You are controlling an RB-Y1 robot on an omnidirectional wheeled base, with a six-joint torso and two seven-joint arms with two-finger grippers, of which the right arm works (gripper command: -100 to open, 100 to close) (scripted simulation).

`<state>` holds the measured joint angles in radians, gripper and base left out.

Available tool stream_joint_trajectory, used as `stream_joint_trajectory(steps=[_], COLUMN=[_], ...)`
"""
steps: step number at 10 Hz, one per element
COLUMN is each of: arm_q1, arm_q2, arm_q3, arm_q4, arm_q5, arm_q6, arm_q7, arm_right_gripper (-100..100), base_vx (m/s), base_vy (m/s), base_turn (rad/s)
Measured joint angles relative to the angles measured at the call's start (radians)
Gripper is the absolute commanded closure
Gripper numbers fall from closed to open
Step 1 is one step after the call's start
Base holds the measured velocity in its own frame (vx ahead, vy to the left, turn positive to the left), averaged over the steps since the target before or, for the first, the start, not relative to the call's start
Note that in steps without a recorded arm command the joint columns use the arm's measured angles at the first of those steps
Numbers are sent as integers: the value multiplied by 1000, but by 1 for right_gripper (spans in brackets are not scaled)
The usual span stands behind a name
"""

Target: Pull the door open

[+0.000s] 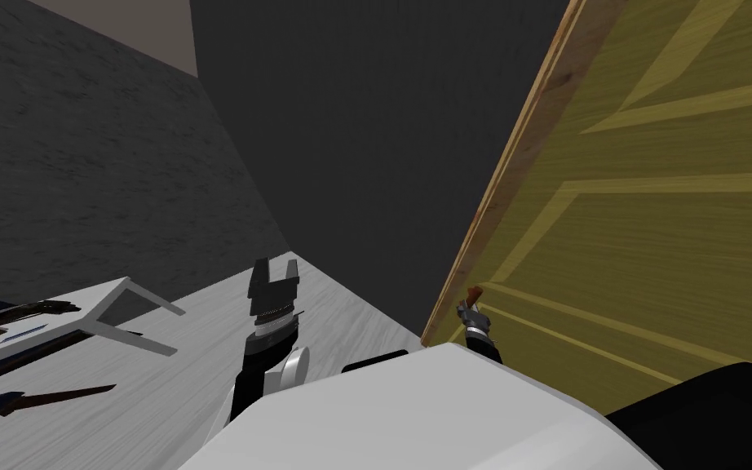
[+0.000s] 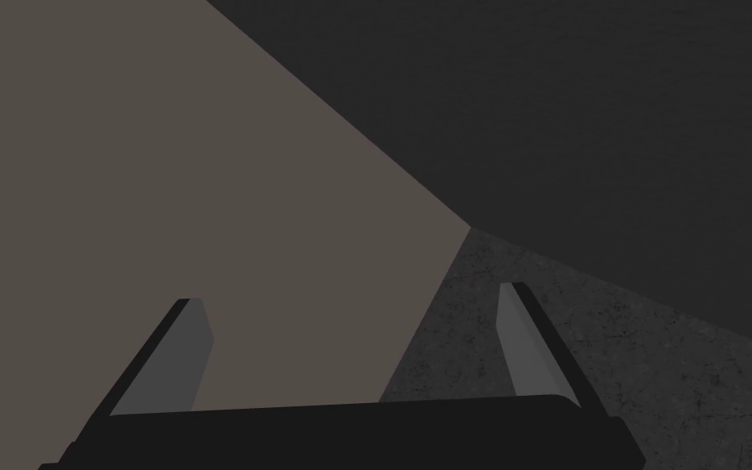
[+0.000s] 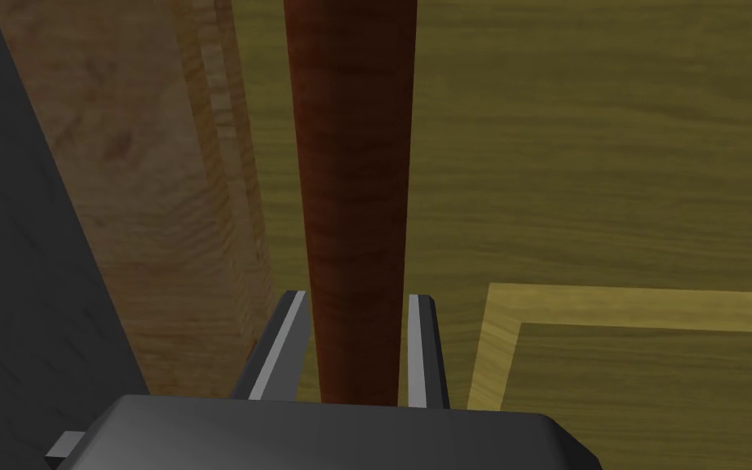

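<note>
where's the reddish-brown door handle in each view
head view: reddish-brown wooden handle on the olive panelled door, in the right gripper.
left wrist view: the left gripper, open, apart from the door.
right wrist view: the handle pressed between the right gripper's fingers.
shared landmark: the door's light brown edge.

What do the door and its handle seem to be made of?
The door: probably wood, olive-yellow, matte, with fine grain lines and paler panel borders. The handle: seemingly wood too, dark reddish-brown with faint grain; it could also be a painted bar.
</note>
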<state>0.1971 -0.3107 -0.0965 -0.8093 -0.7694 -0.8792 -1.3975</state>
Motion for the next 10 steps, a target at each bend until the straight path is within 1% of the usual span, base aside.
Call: stream_joint_trajectory(steps=[2,3,5,7,10], arm_q1=[0,0,1,9,22], arm_q2=[0,0,-11,-14,-28], arm_q3=[1,1,18,42,82], arm_q4=[0,0,-9,-23,-45], arm_q5=[0,0,12,25,48], arm_q6=[0,0,-4,0,9], arm_q7=[0,0,-14,-24,-49], arm_right_gripper=[100,100,100,100,100], base_vx=[0,-126,-230,-203,-251], base_vy=[0,20,20,56,33], base_turn=[0,48,75,58,70])
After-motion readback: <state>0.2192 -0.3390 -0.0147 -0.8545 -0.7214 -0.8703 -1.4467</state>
